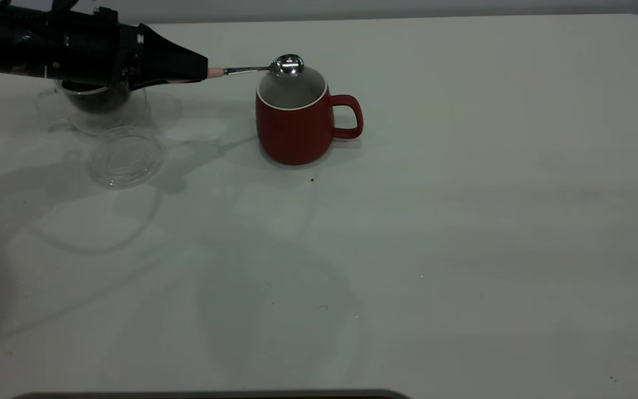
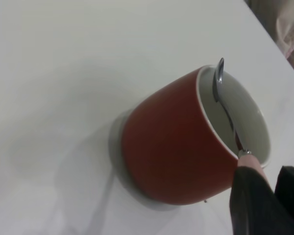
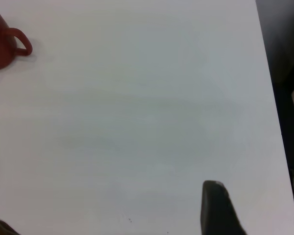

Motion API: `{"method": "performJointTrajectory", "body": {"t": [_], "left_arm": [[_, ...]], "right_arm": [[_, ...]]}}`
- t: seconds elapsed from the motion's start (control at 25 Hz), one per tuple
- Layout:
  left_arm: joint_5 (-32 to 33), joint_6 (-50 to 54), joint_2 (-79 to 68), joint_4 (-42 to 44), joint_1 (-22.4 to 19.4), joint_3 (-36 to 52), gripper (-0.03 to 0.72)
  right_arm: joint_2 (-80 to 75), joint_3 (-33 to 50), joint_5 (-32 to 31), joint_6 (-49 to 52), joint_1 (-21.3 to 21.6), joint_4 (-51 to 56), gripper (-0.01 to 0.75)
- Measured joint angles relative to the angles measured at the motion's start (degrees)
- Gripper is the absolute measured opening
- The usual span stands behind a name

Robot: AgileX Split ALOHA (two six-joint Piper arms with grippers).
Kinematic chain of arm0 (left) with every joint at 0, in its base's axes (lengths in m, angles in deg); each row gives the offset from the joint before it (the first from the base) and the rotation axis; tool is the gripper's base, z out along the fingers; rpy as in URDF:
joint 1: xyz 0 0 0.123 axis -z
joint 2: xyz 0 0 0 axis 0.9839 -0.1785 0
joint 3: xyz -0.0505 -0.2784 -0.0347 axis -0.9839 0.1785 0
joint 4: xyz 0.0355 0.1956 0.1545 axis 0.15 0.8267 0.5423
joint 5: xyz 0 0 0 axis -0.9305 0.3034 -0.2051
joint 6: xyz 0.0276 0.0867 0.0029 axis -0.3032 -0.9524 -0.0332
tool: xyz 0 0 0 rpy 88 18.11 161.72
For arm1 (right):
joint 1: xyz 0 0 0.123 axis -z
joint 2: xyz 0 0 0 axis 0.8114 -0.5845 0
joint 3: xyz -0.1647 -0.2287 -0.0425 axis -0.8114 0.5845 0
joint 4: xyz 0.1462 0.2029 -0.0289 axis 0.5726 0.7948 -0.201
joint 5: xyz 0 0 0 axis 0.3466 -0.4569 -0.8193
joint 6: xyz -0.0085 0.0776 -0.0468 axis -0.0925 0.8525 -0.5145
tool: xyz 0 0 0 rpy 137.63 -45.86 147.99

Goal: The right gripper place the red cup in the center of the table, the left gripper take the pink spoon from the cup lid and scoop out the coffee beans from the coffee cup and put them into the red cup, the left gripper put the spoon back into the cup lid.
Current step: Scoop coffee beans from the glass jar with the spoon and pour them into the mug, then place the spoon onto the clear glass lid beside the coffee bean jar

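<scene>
Your left gripper point(image 1: 200, 69) reaches in from the table's point(image 1: 463, 221) 10 o'clock edge, clamped on the pale handle of the pink spoon point(image 1: 263, 67), which pokes out toward 3 o'clock with its shiny bowl over the far rim of the red cup point(image 1: 297, 124). That cup stands upright near the table's middle, a little toward 11 o'clock, handle pointing to 3 o'clock. Under your left arm sits the coffee cup point(image 1: 100, 108) holding the coffee beans point(image 1: 94, 94); the cup lid point(image 1: 125, 157) lies flat at its 5 o'clock. Your right gripper point(image 3: 217, 208) shows one dark finger only, but it is partly open.
</scene>
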Motion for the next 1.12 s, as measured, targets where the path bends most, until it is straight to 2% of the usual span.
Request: {"method": "performJointTrajectory", "body": {"t": [0.2, 0.36, 0.52, 0.64, 0.88, 1.12], "left_arm": [[2.48, 4.61, 0.59, 1.00, -0.19, 0.00, 0.119], [5.46, 17.61, 5.95, 7.78, -2.73, 0.00, 0.119], [11.57, 30.29, 12.41, 15.87, -7.25, 0.00, 0.119], [14.08, 33.97, 15.27, 18.78, -12.23, 0.00, 0.119], [14.10, 37.30, 15.08, 24.19, -22.48, 0.00, 0.119], [12.49, 38.58, 10.58, 30.37, -26.35, 0.00, 0.119]], "right_arm": [[0.00, 0.00, 0.00, 0.00, 0.00, 0.00, 0.414], [0.00, 0.00, 0.00, 0.00, 0.00, 0.00, 0.414], [0.00, 0.00, -0.05, 0.00, 0.00, 0.00, 0.414], [0.00, 0.00, -0.05, 0.00, 0.00, 0.00, 0.414], [0.00, 0.00, -0.05, 0.00, 0.00, 0.00, 0.414], [0.00, 0.00, -0.05, 0.00, 0.00, 0.00, 0.414]]}}
